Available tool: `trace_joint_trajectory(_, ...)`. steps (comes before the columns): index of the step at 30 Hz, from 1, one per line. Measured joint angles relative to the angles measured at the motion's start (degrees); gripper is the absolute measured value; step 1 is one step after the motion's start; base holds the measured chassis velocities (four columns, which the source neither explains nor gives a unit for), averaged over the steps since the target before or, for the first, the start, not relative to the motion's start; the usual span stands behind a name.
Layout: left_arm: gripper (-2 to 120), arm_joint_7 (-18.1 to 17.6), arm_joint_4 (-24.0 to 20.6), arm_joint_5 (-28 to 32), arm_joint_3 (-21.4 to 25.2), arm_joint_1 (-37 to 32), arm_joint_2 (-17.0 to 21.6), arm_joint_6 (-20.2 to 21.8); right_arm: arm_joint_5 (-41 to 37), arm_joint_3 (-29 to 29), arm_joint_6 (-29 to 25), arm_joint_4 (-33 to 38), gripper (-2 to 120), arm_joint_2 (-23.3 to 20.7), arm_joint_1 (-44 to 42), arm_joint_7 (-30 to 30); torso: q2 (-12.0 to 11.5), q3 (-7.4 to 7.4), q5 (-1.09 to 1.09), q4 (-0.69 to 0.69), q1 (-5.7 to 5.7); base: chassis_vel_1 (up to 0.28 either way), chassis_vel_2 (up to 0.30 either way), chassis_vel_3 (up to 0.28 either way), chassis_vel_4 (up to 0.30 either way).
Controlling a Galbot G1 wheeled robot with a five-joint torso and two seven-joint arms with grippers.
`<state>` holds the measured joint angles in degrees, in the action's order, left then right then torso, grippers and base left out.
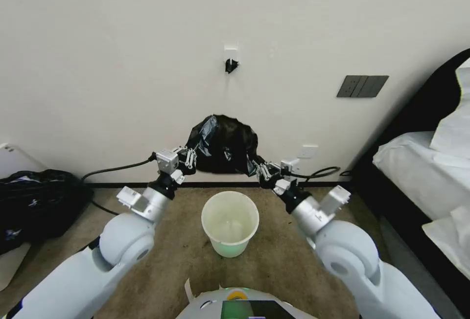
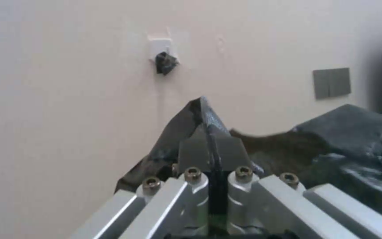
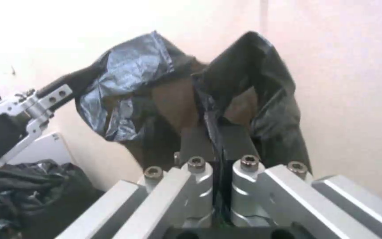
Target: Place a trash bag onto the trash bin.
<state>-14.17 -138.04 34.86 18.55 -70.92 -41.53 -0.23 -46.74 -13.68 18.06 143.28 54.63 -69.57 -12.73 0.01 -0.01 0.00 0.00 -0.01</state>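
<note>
Head view: trash bag [image 1: 223, 144] held in the air above and behind the trash bin [image 1: 230, 222], stretched between both end effectors. Left end effector [image 1: 190, 157] clenched on the bag's left edge, right end effector [image 1: 258, 169] clenched on its right edge. Left wrist view confirms it: fingers [image 2: 209, 149] pinched tight on a fold of black film [image 2: 332, 142]; same in the right wrist view, plastic [image 3: 244, 86] clamped in the pads [image 3: 213, 142]. Bin sits upright on the brown carpet [image 1: 284, 260], mouth open, nothing in it, bag not touching it. Left of the bin: big bulging black bag [image 1: 34, 201] against the wall. Right of the bin: bed [image 1: 426, 172] with white sheets, well apart. Behind the bin: a black baseboard [image 1: 112, 168] runs along the wall, plus a hook [image 1: 231, 64] and a grey switch plate [image 1: 362, 86] higher up.
</note>
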Motion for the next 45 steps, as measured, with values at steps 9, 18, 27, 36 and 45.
trace_joint_trajectory(9, 0, 0.3, -1.3, -2.7, -1.4, -3.5, -2.5, -0.1, 0.8, -4.4, -0.2, 0.3, 0, 1.3, -5.8, -0.2, 0.0, 0.01, 0.01, 0.01, 0.00, 0.000, 0.000, 0.000, 0.000)
trace_joint_trajectory(18, 0, 1.8, 5.2, -9.6, -10.2, -2.6, -9.3, -1.9, 7.3, -5.0, -2.6, 0.1, 0, 5.5, -10.7, 1.0, 0.0, 0.01, 0.00, 0.00, 0.00, 0.000, 0.000, 0.000, 0.000)
trace_joint_trajectory(27, 0, 1.8, 9.2, -14.3, -11.3, -8.7, -13.3, -4.6, 11.6, -2.4, -4.9, -2.8, 0, 8.8, -17.5, 1.1, 0.0, 0.01, 0.00, 0.01, 0.00, 0.000, 0.000, 0.000, 0.000)
trace_joint_trajectory(36, 0, 2.0, 10.9, -18.6, -6.7, -19.6, -15.8, -9.1, 14.3, 1.9, -5.7, -5.7, 0, 13.4, -19.7, 0.4, 0.0, 0.00, 0.00, 0.01, 0.00, 0.000, 0.000, 0.000, 0.000)
trace_joint_trajectory(45, 0, 1.0, 17.3, -21.7, -8.9, -21.9, -21.0, -11.5, 14.5, 1.1, -6.0, -11.8, 0, 14.8, -22.3, -3.1, 0.0, 0.01, 0.00, 0.00, 0.01, 0.000, 0.000, 0.000, 0.000)
